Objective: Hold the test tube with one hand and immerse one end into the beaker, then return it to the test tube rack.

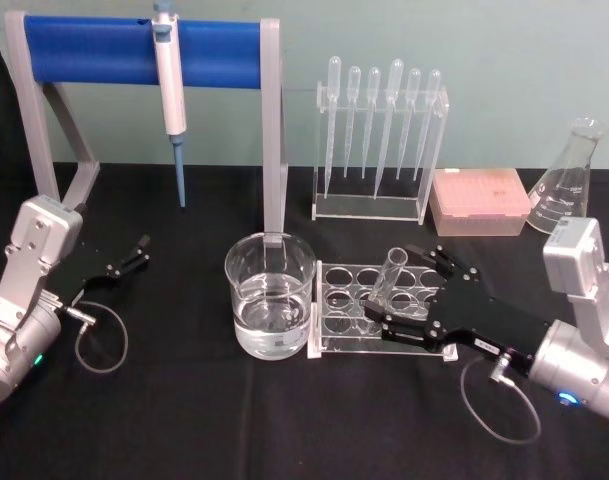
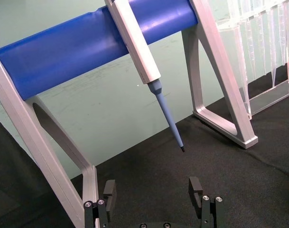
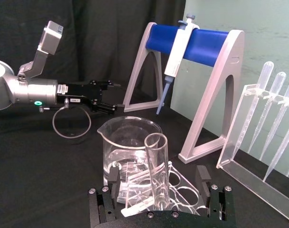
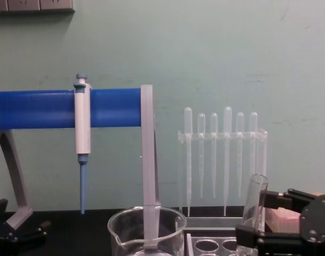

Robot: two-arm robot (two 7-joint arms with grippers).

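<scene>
The test tube [image 1: 389, 275] stands tilted in a clear rack [image 1: 334, 342], just right of the beaker [image 1: 271, 300], which holds some water. My right gripper [image 1: 389, 284] reaches in from the right and is open, one finger on each side of the tube. In the right wrist view the test tube [image 3: 157, 175] rises between the spread fingers [image 3: 203, 176], with a gap on both sides, and the beaker [image 3: 127, 147] is just beyond it. The chest view shows the test tube [image 4: 254, 205] beside the right gripper [image 4: 266, 213]. At the left side of the table my left gripper [image 1: 136, 253] is open and holds nothing.
A white-and-blue pipettor [image 1: 169, 75] hangs on a blue-barred stand [image 1: 104, 48] at the back left. A rack of plastic pipettes [image 1: 379, 140], a pink tip box [image 1: 479, 200] and a conical flask [image 1: 569, 180] line the back right. Black cloth covers the table.
</scene>
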